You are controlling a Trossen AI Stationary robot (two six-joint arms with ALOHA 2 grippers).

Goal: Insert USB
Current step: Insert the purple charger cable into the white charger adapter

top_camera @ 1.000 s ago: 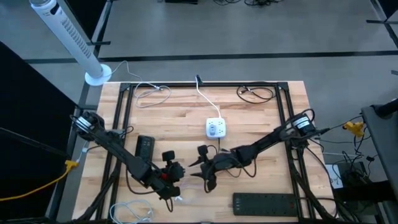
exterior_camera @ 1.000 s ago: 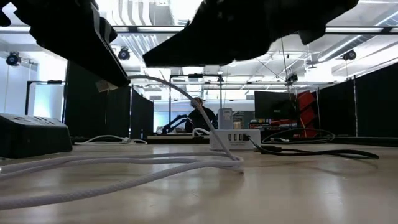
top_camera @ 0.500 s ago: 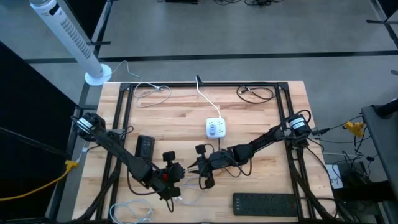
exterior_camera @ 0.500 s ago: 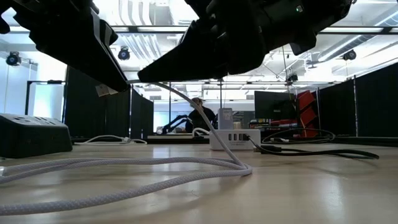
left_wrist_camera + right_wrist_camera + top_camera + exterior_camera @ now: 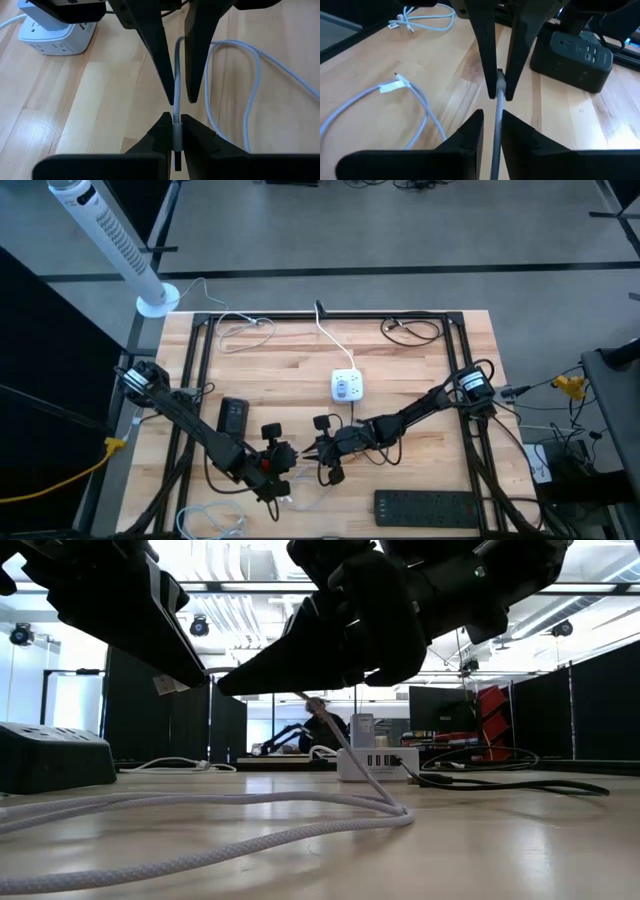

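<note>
A white braided USB cable (image 5: 178, 75) runs lifted between my two grippers, which face each other near the table's near edge. The rest of it lies in loops (image 5: 250, 810) on the wood, with a tagged end (image 5: 394, 87). My left gripper (image 5: 175, 131) (image 5: 290, 456) is shut on the cable's plug end. My right gripper (image 5: 493, 127) (image 5: 318, 452) is open; its fingers (image 5: 160, 55) stand on either side of the cable just beyond the left fingertips. I cannot tell whether they touch it. The white USB charger (image 5: 347, 387) (image 5: 378, 762) sits flat on the table farther back. My left gripper pinches the cable's grey plug boot (image 5: 176, 142) between its two fingertips (image 5: 485, 75). The fingers lie along the cable, which leaves them straight toward my right gripper. The held end is lifted clear of the table, and the cable beyond hangs down to the wood.
A black power strip (image 5: 425, 505) (image 5: 575, 55) lies near the table's near right edge. A second coiled white cable (image 5: 213, 520) (image 5: 422, 15) lies at the near left. A black box (image 5: 233, 417) and dark cords (image 5: 410, 330) lie elsewhere. A person shows far behind (image 5: 322, 725).
My right gripper has moved toward the table's left, closing in on my left gripper until its fingers stand around the cable. The slack cable loop on the table has shifted a little. My left gripper has kept still, holding the plug end.
</note>
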